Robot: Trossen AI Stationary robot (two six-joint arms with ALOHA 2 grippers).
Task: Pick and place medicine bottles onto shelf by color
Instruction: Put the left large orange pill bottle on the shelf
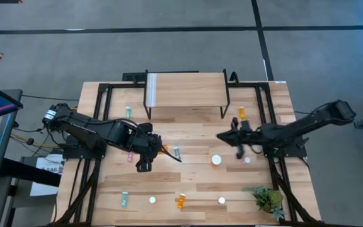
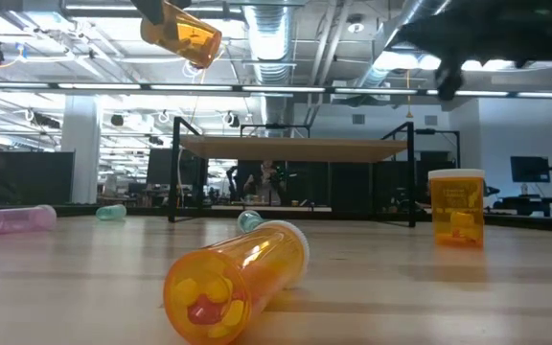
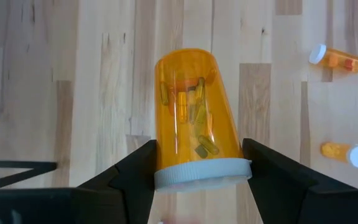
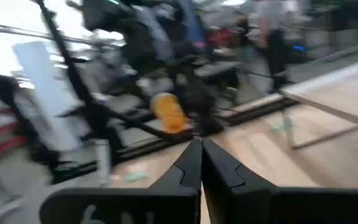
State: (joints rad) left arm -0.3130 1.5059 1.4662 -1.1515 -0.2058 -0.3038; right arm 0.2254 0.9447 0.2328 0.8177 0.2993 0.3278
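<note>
The left gripper [image 3: 197, 180] is pinching a wide orange bottle [image 3: 194, 115] by its white cap, hanging above bare tabletop [image 1: 194, 129] in front of the shelf [image 1: 188, 88]. The right gripper [image 1: 222, 136], fingers pressed together and empty, is hovering near the shelf's right legs, beside an upright orange bottle [image 1: 242, 113].

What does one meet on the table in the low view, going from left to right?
Pink bottle lying down → small teal bottle lying down → big orange bottle lying in front → orange bottle standing upright.
</note>
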